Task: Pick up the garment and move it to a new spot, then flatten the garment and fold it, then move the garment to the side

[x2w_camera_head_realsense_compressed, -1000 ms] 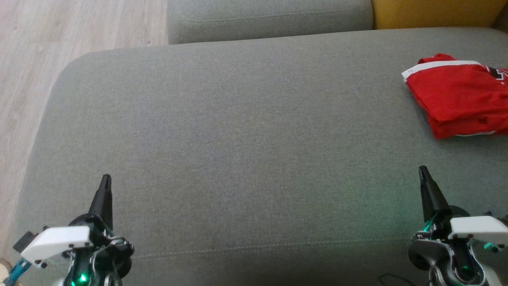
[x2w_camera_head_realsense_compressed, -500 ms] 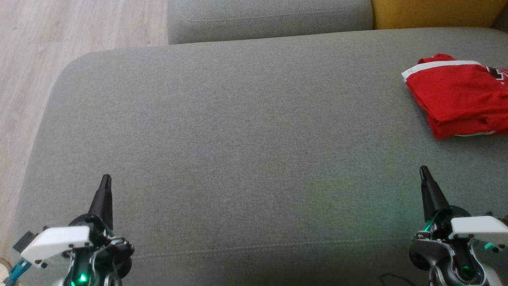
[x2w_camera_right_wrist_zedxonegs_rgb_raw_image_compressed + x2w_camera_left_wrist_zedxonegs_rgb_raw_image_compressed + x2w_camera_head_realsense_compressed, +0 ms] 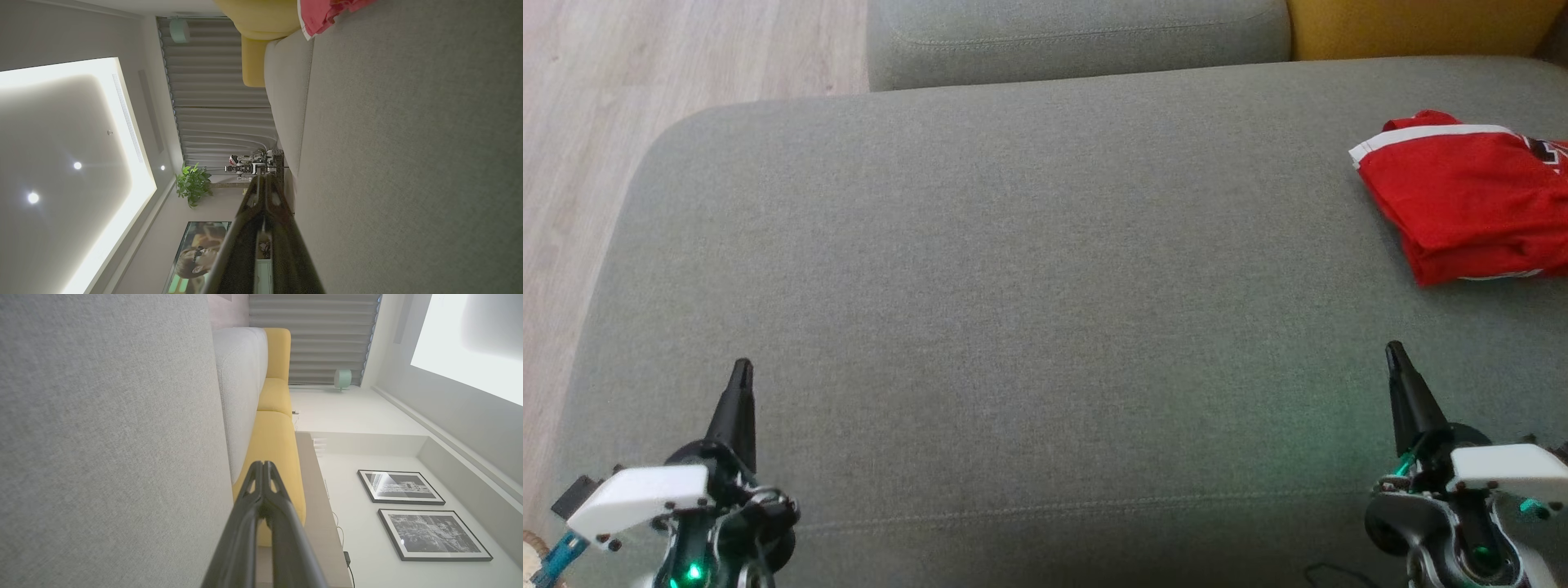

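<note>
The garment (image 3: 1470,204) is red with white trim, folded into a compact stack at the far right of the grey sofa cushion (image 3: 1013,310), partly cut off by the head view's edge. A corner of the garment (image 3: 327,14) also appears at the top of the right wrist view. My left gripper (image 3: 740,371) rests shut at the lower left, far from the garment, holding nothing. My right gripper (image 3: 1394,353) sits shut at the lower right, below the garment and apart from it. Both wrist views show each pair of fingers (image 3: 263,473) (image 3: 263,185) pressed together.
A second grey cushion (image 3: 1078,37) and a yellow cushion (image 3: 1413,24) lie at the back. Wooden floor (image 3: 572,163) runs along the left of the sofa. The cushion's front edge is near both grippers.
</note>
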